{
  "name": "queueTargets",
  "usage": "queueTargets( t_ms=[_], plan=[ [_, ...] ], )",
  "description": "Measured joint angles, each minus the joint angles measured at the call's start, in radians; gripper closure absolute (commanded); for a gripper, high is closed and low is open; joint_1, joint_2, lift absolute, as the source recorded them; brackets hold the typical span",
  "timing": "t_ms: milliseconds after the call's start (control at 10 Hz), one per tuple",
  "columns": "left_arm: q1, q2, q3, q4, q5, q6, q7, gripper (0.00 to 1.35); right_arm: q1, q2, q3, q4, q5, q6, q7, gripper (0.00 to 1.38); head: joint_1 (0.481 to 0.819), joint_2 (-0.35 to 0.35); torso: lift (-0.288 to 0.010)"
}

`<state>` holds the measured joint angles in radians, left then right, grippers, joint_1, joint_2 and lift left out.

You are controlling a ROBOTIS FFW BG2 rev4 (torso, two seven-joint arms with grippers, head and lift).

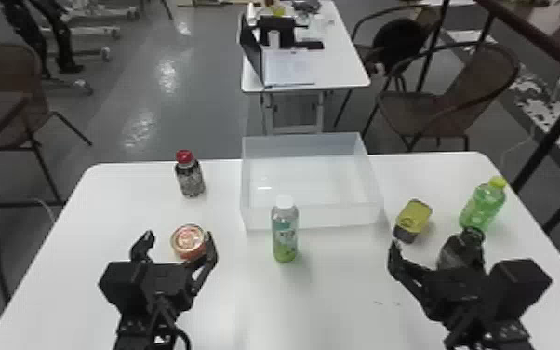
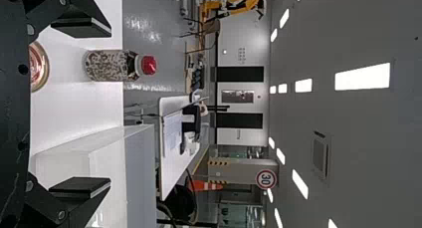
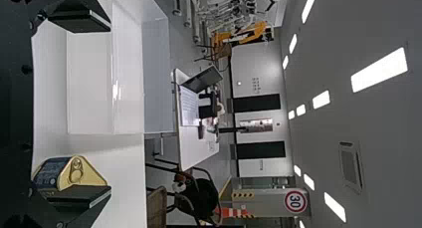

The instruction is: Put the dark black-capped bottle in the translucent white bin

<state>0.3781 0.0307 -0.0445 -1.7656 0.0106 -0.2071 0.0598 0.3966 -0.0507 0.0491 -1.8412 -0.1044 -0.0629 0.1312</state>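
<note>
A dark bottle (image 1: 453, 253) is on the table's right side, partly hidden by my right gripper (image 1: 435, 241). In the right wrist view that right gripper (image 3: 109, 109) is open, its fingers wide apart and nothing held. At the table's far edge, around the middle, sits the translucent bin (image 1: 314, 216); its walls (image 3: 159, 76) also show in the right wrist view. Over the table's left side is my left gripper (image 1: 179, 236), also open and holding nothing. Both fingers of the left gripper (image 2: 109, 107) stand apart in the left wrist view.
A white-capped bottle (image 1: 285, 232) stands just before the bin. On the left are a red-capped bottle (image 1: 190, 179) and a round tin (image 1: 189, 241) near my left gripper. A yellow-topped can (image 1: 413, 219) and a green bottle (image 1: 483, 205) are at the right.
</note>
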Motion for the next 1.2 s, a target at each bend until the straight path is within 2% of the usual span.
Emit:
queueTargets(
  t_ms=[700,800,900,1000,1100,1200],
  plan=[
    [0.002,0.000,0.002,0.000,0.000,-0.006,0.000,0.23,0.002,0.000,0.000,-0.002,0.002,-0.006,-0.008,0.14,0.695,0.046,-0.036],
    [0.002,0.000,0.002,0.000,0.000,-0.006,0.000,0.23,0.002,0.000,-0.002,-0.005,0.003,-0.011,-0.023,0.14,0.695,0.044,-0.036],
    [0.003,0.000,0.002,0.000,0.000,-0.006,0.000,0.23,0.015,0.000,-0.005,-0.012,-0.001,-0.014,-0.083,0.14,0.695,0.025,-0.036],
    [0.003,-0.001,0.002,0.000,0.000,-0.005,0.000,0.23,0.038,0.004,-0.006,-0.010,-0.032,-0.019,-0.142,0.14,0.695,0.007,-0.036],
    [0.004,-0.001,0.003,0.000,0.000,-0.006,0.000,0.23,0.049,0.008,-0.014,0.035,-0.092,-0.043,-0.136,0.14,0.695,0.003,-0.036],
    [0.004,-0.001,0.003,0.000,0.001,-0.011,0.000,0.23,0.039,0.000,-0.029,0.117,-0.149,-0.071,-0.089,0.14,0.695,-0.004,-0.036]
  ],
)
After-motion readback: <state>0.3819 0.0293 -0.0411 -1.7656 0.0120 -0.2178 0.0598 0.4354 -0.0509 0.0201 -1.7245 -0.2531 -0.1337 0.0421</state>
